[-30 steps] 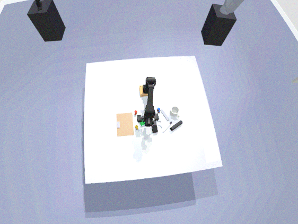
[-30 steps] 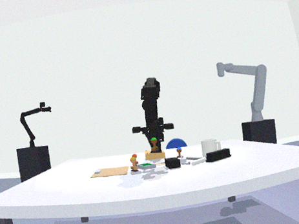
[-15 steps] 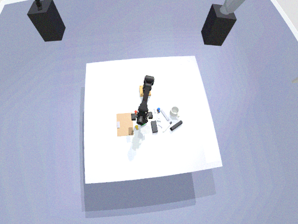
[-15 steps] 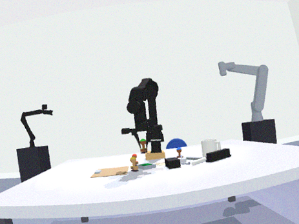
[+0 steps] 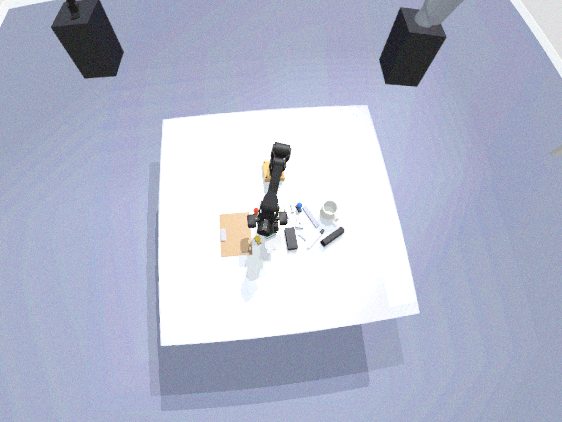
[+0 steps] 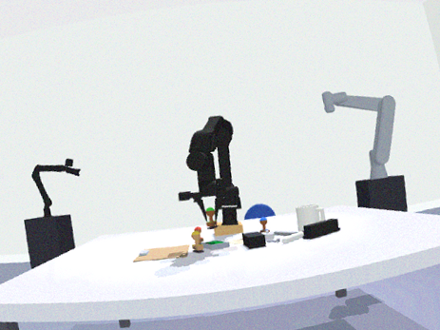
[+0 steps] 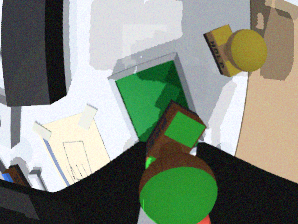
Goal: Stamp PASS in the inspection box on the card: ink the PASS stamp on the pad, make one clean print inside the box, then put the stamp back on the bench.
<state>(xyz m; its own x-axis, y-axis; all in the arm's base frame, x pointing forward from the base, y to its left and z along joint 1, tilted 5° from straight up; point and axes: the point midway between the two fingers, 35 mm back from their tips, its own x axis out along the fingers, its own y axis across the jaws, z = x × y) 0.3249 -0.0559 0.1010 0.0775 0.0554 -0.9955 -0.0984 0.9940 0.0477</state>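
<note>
Stamp (image 6: 211, 218) (image 7: 178, 192) with the green top sits clamped in my hand (image 5: 268, 227) (image 6: 211, 219) (image 7: 170, 151), raised above the desk (image 5: 200, 300) (image 6: 238, 277) by the green pad (image 6: 214, 243) (image 7: 145, 95). I should center it, keep its face level, and press straight down gently.

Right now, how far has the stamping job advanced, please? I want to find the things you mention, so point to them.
Done: the green-topped stamp (image 6: 211, 218) (image 7: 178, 194) is picked up, gripped in the fingers. In hand: it is held raised, in the wrist view partly over the green ink pad (image 6: 214, 242) (image 7: 137, 95), so inking seems next. Left: a print on the card (image 7: 75, 145), whose visible part shows no PASS mark, and returning the stamp.
</note>
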